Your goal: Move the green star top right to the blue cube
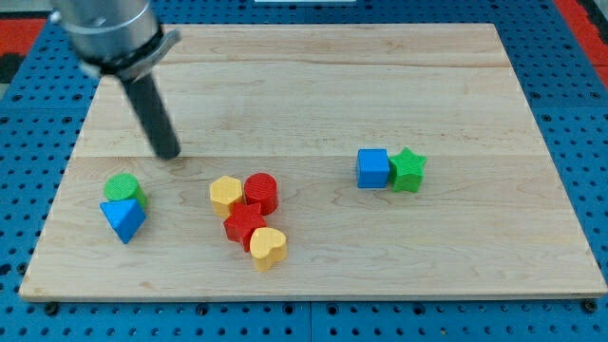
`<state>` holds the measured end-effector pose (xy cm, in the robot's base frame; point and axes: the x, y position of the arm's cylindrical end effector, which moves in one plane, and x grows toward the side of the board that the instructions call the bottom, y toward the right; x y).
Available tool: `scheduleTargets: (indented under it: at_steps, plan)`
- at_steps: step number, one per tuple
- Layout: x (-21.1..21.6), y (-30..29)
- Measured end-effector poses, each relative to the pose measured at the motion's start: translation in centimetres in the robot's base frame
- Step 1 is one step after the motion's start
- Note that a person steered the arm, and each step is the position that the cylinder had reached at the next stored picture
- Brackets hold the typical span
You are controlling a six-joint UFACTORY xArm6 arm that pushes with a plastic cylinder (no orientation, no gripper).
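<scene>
The green star (408, 169) lies right of the board's middle, touching the right side of the blue cube (373, 168). My tip (169, 152) rests on the board at the view's left, far from both. It stands just above and right of the green round block (123, 187).
A blue triangle block (123, 219) sits against the green round block at the left. A cluster lies below centre: a yellow block (226, 195), a red cylinder (260, 193), a red block (245, 227) and a yellow heart (268, 247). The wooden board (313, 85) sits on a blue pegboard.
</scene>
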<state>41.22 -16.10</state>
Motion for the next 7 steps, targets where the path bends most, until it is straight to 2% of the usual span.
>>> scheduleTargets:
  at_steps: [1,2,3,4,5,6,7]
  plan:
    - [-0.2,-1.7]
    - [-3.0,9.4]
    - [-2.4,22.4]
    - [2.2,28.8]
    - [2.4,35.5]
    - [7.0,37.8]
    - [7.4,35.3]
